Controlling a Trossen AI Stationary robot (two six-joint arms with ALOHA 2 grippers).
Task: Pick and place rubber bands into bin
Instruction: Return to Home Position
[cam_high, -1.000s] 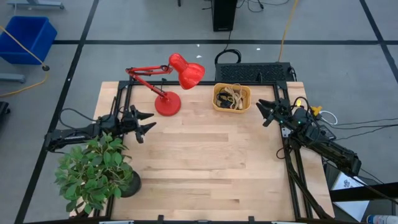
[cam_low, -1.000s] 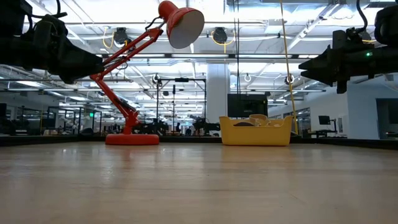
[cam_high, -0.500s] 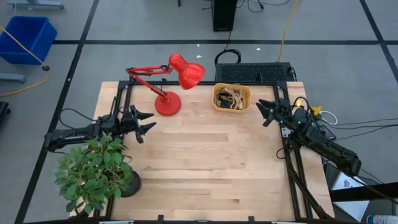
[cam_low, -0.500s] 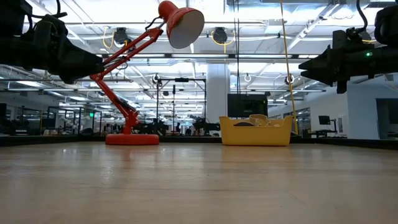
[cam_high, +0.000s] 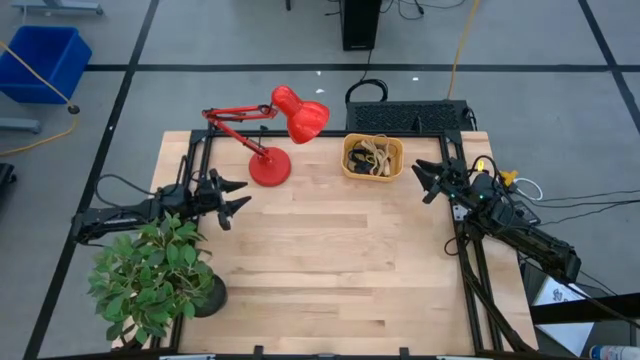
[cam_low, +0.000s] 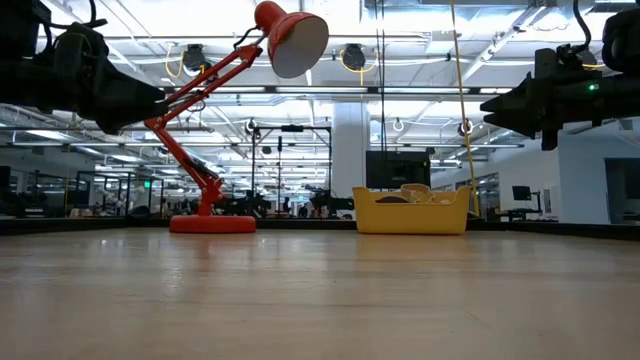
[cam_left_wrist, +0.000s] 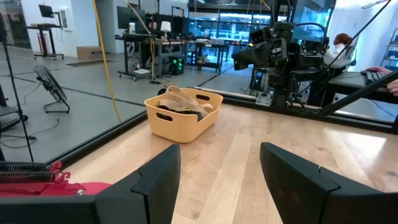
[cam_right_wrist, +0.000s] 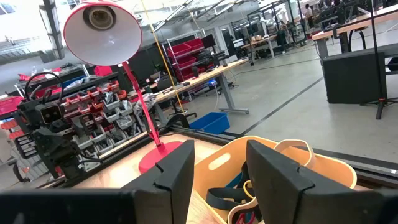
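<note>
Yellow-orange bin (cam_high: 347, 160), just one, sits at the back edge of the table (cam_high: 330, 260) beside the single red lamp (cam_high: 270, 167), heaped with rubber bands (cam_high: 376, 153) too tangled to count. Two pincers, left pincer (cam_high: 238, 197) and right pincer (cam_high: 425, 180), hover spread and empty at opposite sides.

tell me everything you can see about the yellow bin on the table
The bin is a small, shallow orange-yellow tray, plastic by its look, rectangular with rounded corners and slot handles in its walls. It stands level on the wooden table near the far edge, beside the red lamp's base but apart from it. A tangle of rubber bands, mostly tan with some dark, lies inside, some loops rising above the rim.
</note>
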